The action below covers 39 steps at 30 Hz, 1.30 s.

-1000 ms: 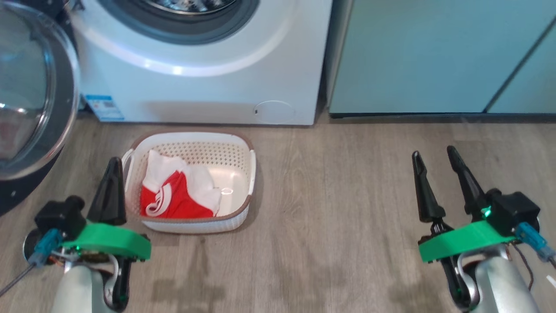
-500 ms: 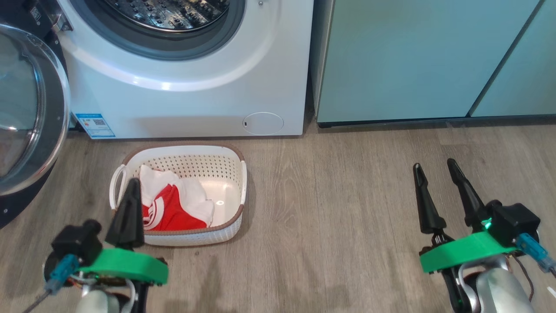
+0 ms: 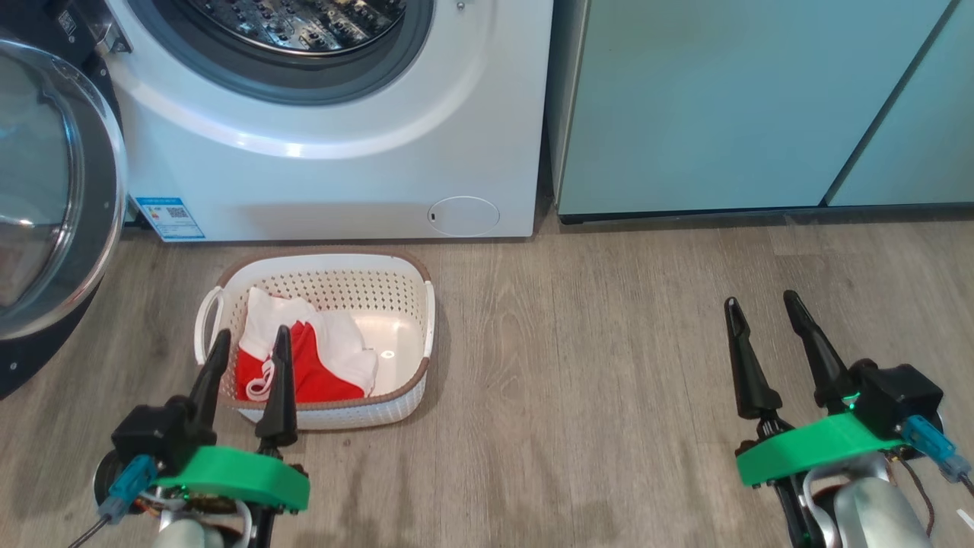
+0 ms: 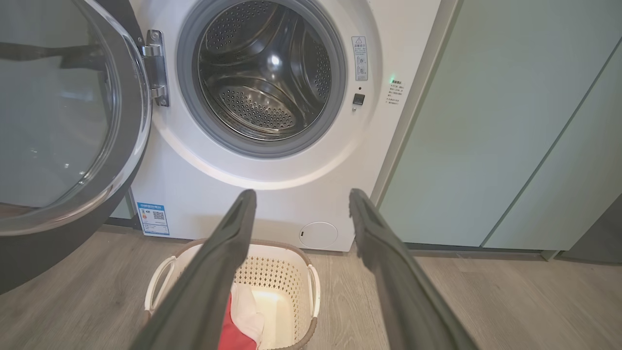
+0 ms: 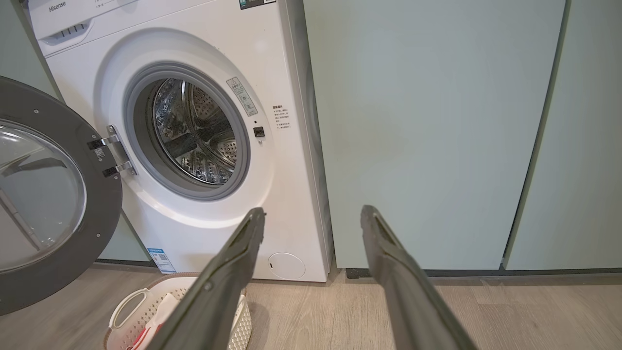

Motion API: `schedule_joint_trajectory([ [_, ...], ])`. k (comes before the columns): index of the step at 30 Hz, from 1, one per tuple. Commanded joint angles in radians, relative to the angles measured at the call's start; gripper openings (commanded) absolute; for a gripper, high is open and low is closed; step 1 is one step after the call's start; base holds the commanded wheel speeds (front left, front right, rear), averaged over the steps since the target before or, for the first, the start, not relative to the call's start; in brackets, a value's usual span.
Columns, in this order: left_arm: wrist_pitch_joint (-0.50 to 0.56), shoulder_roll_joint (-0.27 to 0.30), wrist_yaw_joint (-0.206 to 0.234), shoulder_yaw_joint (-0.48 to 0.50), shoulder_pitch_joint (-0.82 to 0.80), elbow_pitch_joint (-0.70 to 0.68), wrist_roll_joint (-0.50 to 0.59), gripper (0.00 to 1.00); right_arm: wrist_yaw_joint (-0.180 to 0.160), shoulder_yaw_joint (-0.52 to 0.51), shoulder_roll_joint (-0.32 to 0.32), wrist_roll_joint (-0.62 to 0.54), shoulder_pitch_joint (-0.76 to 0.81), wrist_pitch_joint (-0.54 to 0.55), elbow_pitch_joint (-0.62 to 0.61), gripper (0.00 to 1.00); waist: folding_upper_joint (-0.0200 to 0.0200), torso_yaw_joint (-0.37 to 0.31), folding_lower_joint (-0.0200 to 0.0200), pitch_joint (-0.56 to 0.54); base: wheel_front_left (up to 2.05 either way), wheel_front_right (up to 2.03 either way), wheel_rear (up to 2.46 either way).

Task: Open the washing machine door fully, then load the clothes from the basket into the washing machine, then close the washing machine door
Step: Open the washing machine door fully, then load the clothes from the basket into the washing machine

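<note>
Grey wood-plank floor (image 3: 609, 342), with pale teal cabinets (image 3: 723, 106) butted against the right side of the washing machine (image 3: 342, 183). Your washing machine door (image 3: 46, 190) is swung wide open on the machine's left, hanging on its hinges. The left wrist view shows perforated steel in the drum (image 4: 265, 73).

The basket (image 3: 319, 257) sits on the floor just in front of the machine, below the drum opening, roughly between the machine's blue sticker (image 3: 169, 218) and its round filter cover (image 3: 463, 215). The clothes (image 3: 304, 365) are all inside the basket, red and white, bunched in the half toward the machine's door side.

Left gripper (image 3: 253, 332): jaws released and spread, holding nothing. It's on the side of the basket away from the machine. In your head view its fingertips overlap the basket's near rim and the red fabric; I can't tell its height above them.

Right gripper (image 3: 760, 299): jaws also apart, empty. It's out in front of the cabinets, well to the right of the machine.
</note>
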Motion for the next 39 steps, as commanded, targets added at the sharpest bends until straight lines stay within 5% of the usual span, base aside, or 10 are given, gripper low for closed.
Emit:
schedule_joint_trajectory([
  [1, -0.005, 0.01, 0.008, 0.023, -0.023, -0.027, 0.005, 1.0, 0.0, 0.018, 0.001, 0.005, -0.023, -0.009, -0.027, 1.0, -0.0001, 0.0, 0.0, 0.0, 0.0, 0.0, 0.0],
  [29, -0.005, 0.01, 0.045, 0.009, -0.031, -0.002, 0.027, 1.0, 0.0, 0.021, 0.001, -0.002, -0.027, -0.009, -0.01, 1.0, -0.0001, 0.009, 0.0, -0.007, 0.0, 0.0, 0.0],
  [39, -0.005, 0.01, 0.024, 0.023, -0.034, -0.003, -0.003, 1.0, 0.0, 0.022, 0.001, -0.003, -0.029, -0.009, -0.008, 1.0, -0.0001, 0.012, 0.0, -0.006, 0.49, -0.49, 0.0],
])
